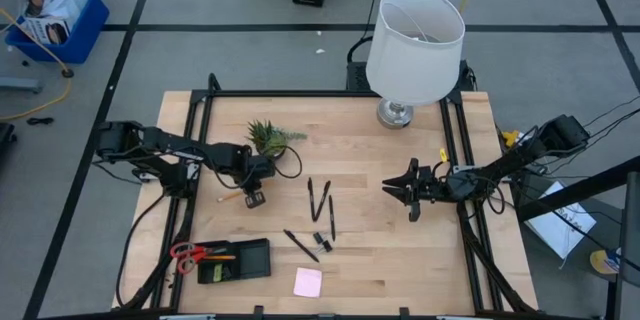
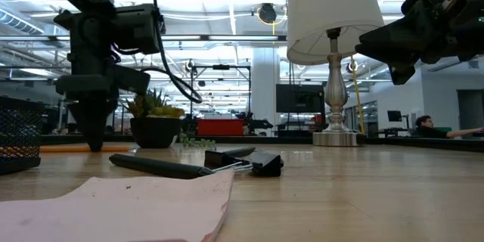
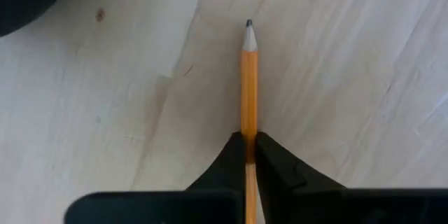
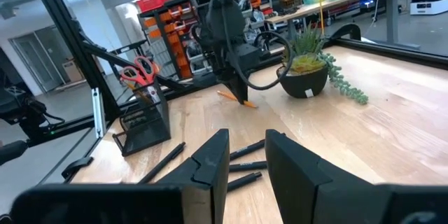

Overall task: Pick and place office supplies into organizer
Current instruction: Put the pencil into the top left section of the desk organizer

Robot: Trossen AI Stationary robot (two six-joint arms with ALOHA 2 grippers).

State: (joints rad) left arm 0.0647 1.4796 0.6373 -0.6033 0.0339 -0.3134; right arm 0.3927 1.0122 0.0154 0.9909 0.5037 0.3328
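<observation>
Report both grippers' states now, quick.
Left gripper: closed on the orange pencil, down at the table beside the plant.
Right gripper: open, holding nothing, above the table's right side.

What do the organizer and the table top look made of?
Organizer: black wire mesh, likely metal; the right wrist view shows open grid walls. Table top: pale unfinished-looking wood, probably plywood or pine; grain lines and a small knot show in the left wrist view.

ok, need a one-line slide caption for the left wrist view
Left gripper fingers closed on an orange pencil lying on the wooden table, its sharpened tip pointing away.
</observation>
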